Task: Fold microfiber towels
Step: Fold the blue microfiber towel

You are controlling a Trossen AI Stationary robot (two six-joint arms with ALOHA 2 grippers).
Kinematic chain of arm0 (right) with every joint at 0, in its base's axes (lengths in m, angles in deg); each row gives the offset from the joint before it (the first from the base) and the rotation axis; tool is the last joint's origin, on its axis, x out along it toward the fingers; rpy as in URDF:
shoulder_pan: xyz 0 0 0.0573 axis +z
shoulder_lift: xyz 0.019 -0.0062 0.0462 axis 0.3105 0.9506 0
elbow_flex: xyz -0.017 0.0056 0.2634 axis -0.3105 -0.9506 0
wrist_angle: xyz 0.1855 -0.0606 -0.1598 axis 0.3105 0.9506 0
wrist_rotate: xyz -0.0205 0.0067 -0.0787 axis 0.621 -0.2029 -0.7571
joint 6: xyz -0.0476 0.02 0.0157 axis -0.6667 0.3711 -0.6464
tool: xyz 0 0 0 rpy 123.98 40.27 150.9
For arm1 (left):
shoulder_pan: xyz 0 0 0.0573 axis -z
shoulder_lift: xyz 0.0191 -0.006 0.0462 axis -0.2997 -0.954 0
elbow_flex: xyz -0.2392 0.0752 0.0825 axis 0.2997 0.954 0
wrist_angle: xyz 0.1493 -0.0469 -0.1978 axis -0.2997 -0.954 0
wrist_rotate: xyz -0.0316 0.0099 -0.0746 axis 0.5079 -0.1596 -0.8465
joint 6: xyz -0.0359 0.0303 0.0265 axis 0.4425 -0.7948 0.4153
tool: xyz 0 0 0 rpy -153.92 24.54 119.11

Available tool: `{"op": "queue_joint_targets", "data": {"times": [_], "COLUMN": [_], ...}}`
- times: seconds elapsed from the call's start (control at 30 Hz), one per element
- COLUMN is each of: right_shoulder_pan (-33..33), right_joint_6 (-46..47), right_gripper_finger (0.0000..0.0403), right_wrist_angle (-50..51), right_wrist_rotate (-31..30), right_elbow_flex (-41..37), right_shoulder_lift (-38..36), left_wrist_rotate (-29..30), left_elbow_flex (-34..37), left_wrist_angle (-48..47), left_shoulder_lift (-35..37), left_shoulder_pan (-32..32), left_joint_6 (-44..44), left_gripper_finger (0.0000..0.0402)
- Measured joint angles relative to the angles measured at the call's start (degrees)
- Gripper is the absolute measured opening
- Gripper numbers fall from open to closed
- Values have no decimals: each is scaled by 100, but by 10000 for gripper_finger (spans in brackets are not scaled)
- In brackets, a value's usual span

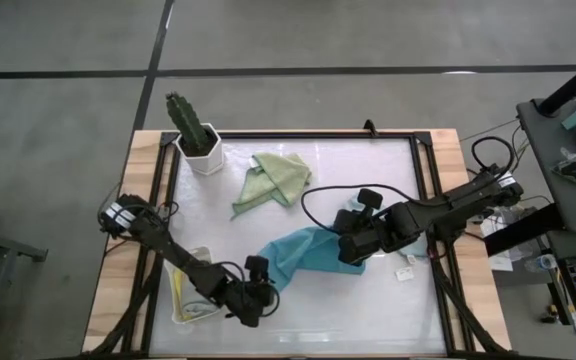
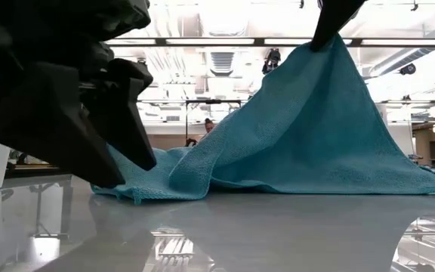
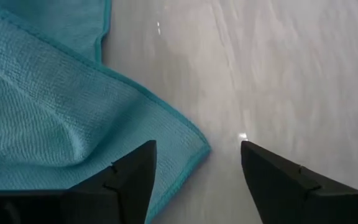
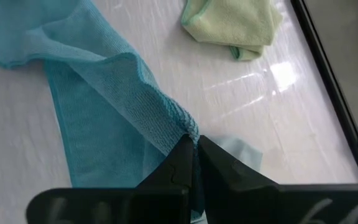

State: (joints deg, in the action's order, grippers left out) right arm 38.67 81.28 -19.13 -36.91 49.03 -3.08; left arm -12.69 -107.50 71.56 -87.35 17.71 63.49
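Observation:
The teal towel (image 1: 303,255) lies mid-table, with one end raised like a tent in the low view (image 2: 308,128). My right gripper (image 1: 353,245) is shut on the raised end (image 4: 188,134). My left gripper (image 1: 258,292) is open at the towel's near-left corner (image 3: 188,146). One finger is over the cloth and the other over bare table (image 3: 197,171), and I see no touch. A sage green towel (image 1: 273,178) lies crumpled at the far middle and also shows in the right wrist view (image 4: 235,22). My right gripper pinches a bunched fold of the teal towel (image 4: 178,121) between its two shut fingers. The fingers come from above, slanting from the table's right. The pinched part is lifted clear (image 2: 331,45), and the cloth drapes down from it to the table, where the rest lies.
A potted cactus (image 1: 196,135) stands at the far left corner. A white tray (image 1: 193,310) with cloth in it sits near left, under my left arm. A small white tag (image 1: 405,272) lies near the right edge. A black frame (image 1: 423,200) borders the white surface.

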Motion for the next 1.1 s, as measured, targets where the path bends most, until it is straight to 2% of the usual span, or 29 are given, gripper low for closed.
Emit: {"op": "queue_joint_targets", "data": {"times": [0.43, 0.8, 0.9, 1.07, 1.1], "right_shoulder_pan": [0, 0, 0, 0, 0], "right_joint_6": [-2, -4, -4, -8, -39], "right_gripper_finger": [8, 8, 8, 8, 8], "right_wrist_angle": [-3, -3, -1, -2, 0], "right_wrist_rotate": [0, -3, -3, -3, 0], "right_elbow_flex": [-15, -15, -15, -20, -22], "right_shoulder_lift": [0, 0, 0, 0, 0], "left_wrist_rotate": [-111, -133, -156, -170, -175], "left_elbow_flex": [236, 210, 224, 223, 223], "left_wrist_angle": [313, 672, 570, 377, 340], "left_shoulder_lift": [0, -284, -243, -203, -165], "left_shoulder_pan": [-149, -183, -183, -192, -194], "left_joint_6": [23, 21, 22, 14, -15], "left_gripper_finger": [179, 169, 136, 23, 12]}}
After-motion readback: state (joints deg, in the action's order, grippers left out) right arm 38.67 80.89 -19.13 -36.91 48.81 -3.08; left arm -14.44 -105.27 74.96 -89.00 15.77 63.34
